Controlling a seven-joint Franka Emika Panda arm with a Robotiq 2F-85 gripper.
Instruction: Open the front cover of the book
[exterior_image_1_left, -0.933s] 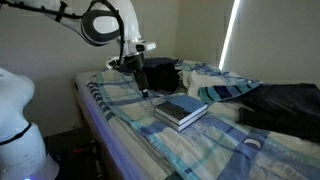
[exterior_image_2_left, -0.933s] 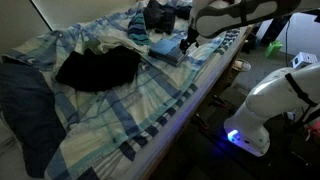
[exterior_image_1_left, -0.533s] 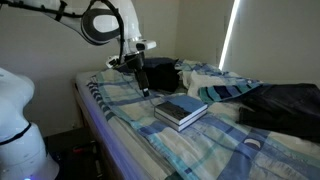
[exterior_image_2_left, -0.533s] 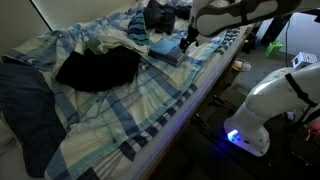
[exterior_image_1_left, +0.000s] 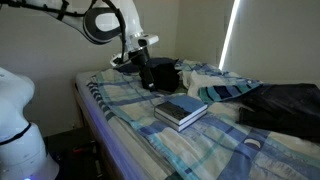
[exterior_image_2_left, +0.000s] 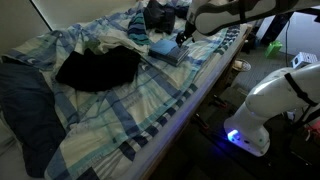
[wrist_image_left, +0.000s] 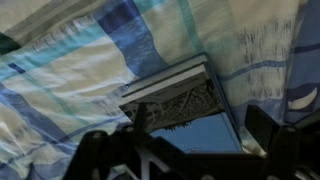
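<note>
The book lies flat on the plaid bedding, and its dark blue-grey front cover looks closed on top. It also shows in an exterior view. In the wrist view the book shows pale page edges, with the blue cover below them. My gripper hangs well above the bed beside the book, also seen in an exterior view. In the wrist view the gripper is open and empty, its fingers spread either side of the cover.
Blue plaid bedding covers the bed. Dark clothing lies in the middle of the bed and more of it lies at one end. A dark bundle sits just behind the gripper. The bed edge runs close to the book.
The gripper has shifted a little sideways toward the book and slightly up. The book has not moved.
</note>
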